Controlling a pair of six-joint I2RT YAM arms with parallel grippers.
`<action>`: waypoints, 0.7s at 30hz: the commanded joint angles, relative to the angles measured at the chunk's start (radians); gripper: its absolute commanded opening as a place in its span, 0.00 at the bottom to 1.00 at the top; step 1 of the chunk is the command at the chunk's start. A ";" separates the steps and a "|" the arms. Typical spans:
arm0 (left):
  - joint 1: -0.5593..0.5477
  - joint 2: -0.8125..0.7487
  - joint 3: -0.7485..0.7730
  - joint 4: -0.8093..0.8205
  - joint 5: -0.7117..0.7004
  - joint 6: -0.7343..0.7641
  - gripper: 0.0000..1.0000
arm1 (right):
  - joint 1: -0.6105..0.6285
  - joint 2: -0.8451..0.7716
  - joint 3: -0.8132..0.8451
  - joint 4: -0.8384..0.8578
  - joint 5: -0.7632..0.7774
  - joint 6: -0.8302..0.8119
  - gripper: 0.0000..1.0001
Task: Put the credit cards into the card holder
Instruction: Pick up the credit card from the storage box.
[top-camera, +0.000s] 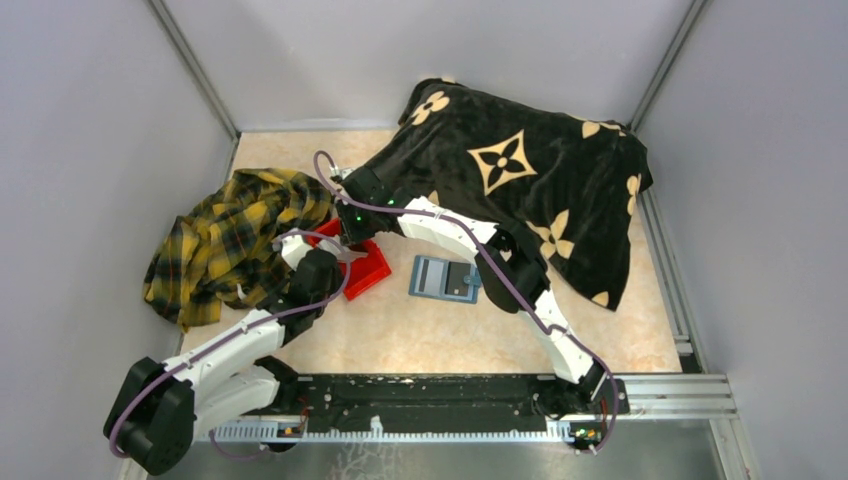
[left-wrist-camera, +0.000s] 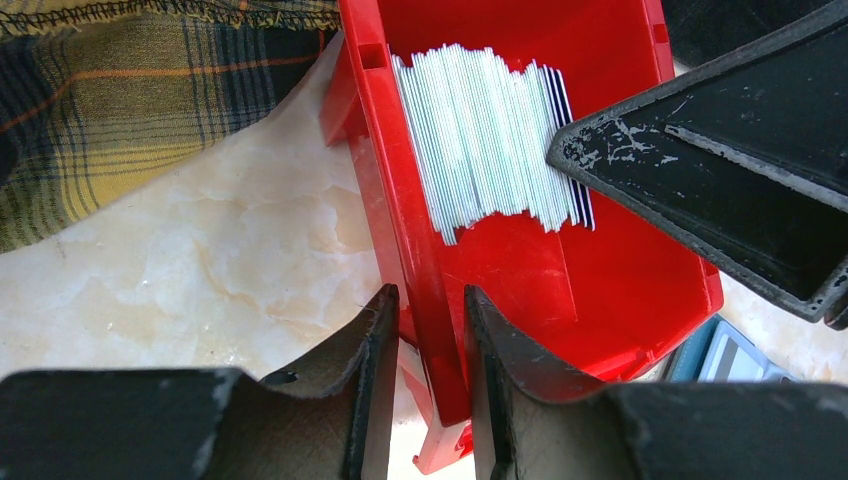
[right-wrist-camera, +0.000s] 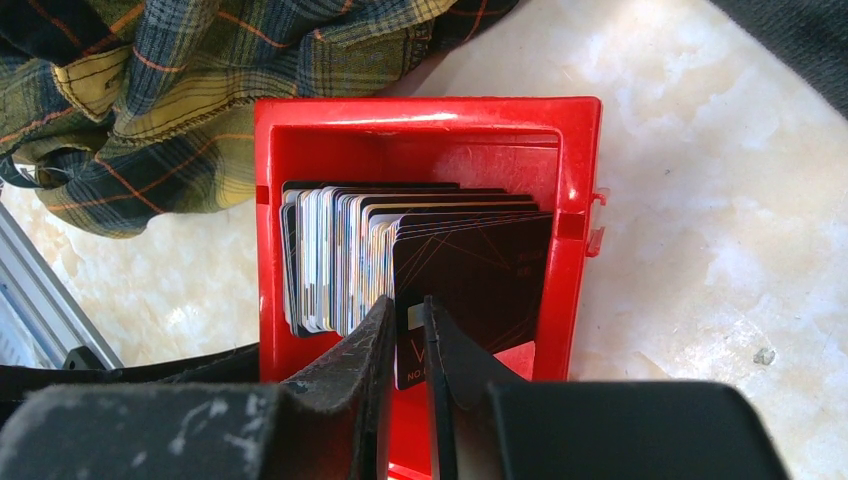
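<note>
Right wrist: right hand (right-wrist-camera: 407, 312) slightly open at card (right-wrist-camera: 480, 275).

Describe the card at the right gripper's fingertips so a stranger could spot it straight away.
Find the red bin on the marble tabletop, beside the plaid shirt. A row of cards stands inside; it is the end one, straddled by the right gripper. Only this black card shows its face, crossed by thin pale lines; the rest show edges.

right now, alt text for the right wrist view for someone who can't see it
The right gripper reaches into a red bin, its fingers nearly closed around the lower edge of a black card at the front of an upright stack of cards. A yellow plaid cloth lies beside the bin on the marbled table.
</note>
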 joint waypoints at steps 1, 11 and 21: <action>0.007 0.004 0.007 0.029 0.016 0.014 0.35 | 0.030 -0.057 0.027 -0.042 -0.044 0.019 0.15; 0.010 0.005 0.002 0.032 0.020 0.013 0.35 | 0.032 -0.061 0.036 -0.041 -0.063 0.027 0.20; 0.010 0.010 0.001 0.038 0.023 0.010 0.35 | 0.032 -0.077 0.021 -0.031 -0.067 0.030 0.19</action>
